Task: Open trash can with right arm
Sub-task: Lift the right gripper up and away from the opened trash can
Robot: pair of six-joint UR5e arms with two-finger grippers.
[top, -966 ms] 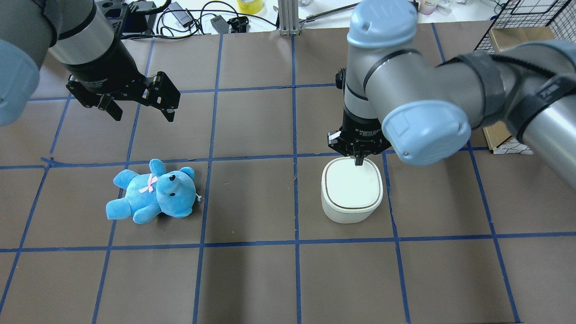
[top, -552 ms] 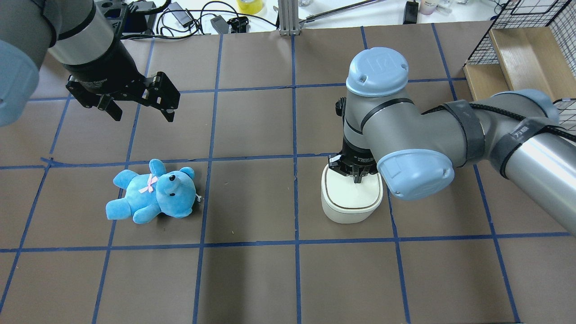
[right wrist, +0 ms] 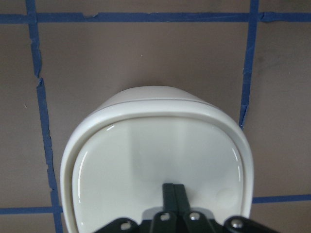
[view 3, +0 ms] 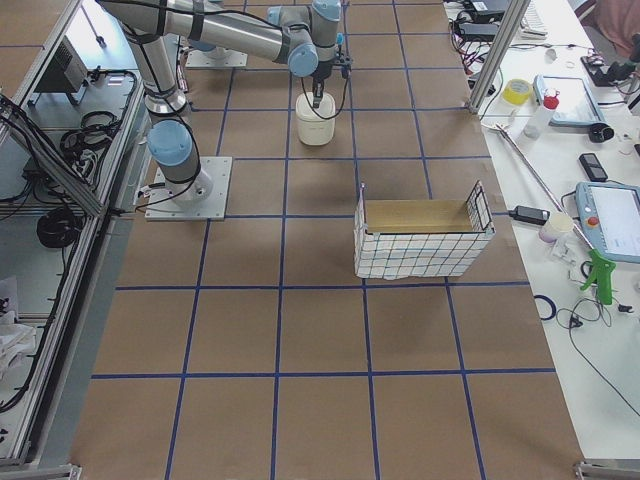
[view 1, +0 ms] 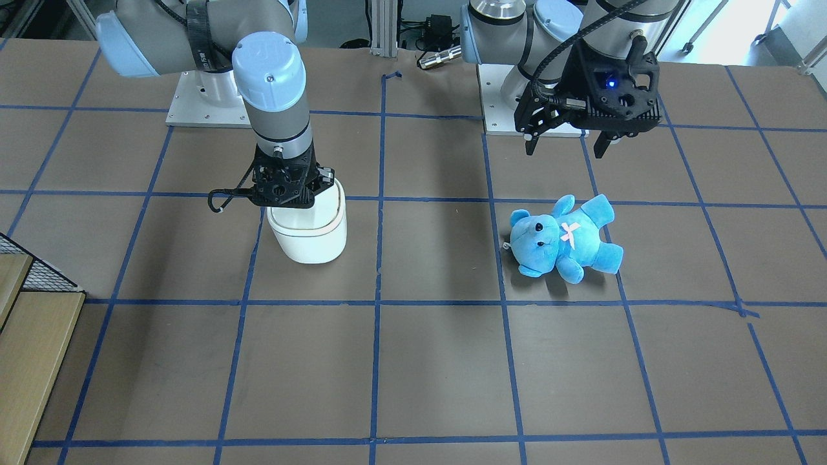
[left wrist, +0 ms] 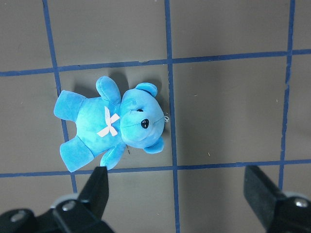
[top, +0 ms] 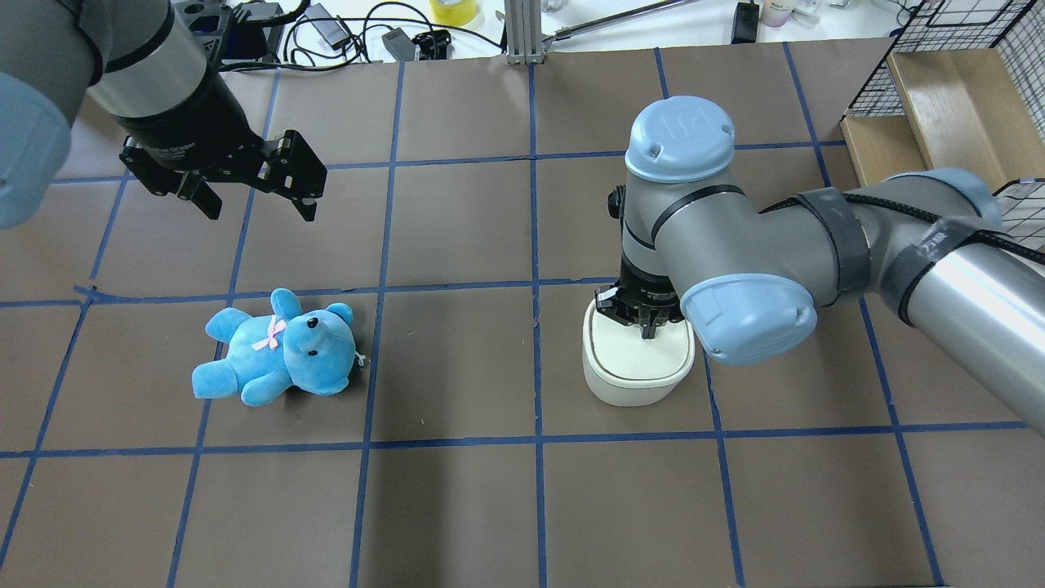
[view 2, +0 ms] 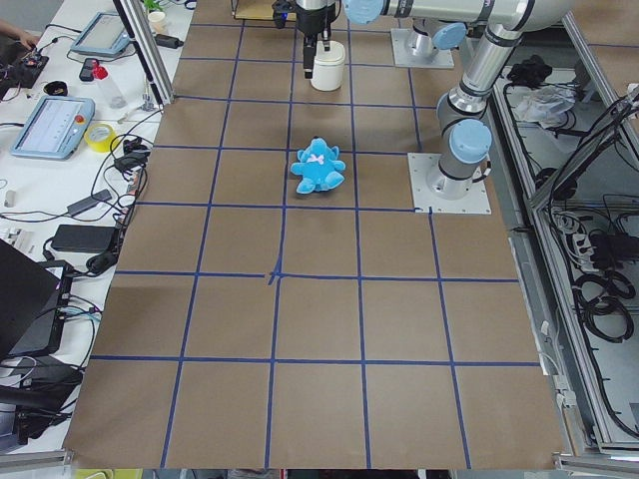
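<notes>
One big brown table (top: 457,506), gridded in blue tape. The right arm (top: 735,237) bends in over its right half, and the left arm (top: 147,73) hangs high on the other side. A wire basket (view 3: 420,255) stands well apart, toward the table's right end.

Now the bin (top: 637,371): small, white, rounded-square and glossy, with a thin dark line round the lid. It stands upright inside one tape square, close to that square's far and right lines. The lid lies flat in its rim. There are bare squares on every side of it. The blue bear (top: 277,347) lies on its back well off to the left.

The right gripper (top: 649,327) points straight down with its fingers pinched together. They grasp nothing; the tips are on the lid near its middle. The left gripper (top: 253,196) is spread wide with nothing in it, up above the bear.

A second ago the right gripper hung at the bin's far rim. It has since dropped and come inward over the lid. The bin, the bear and the left arm haven't budged.
</notes>
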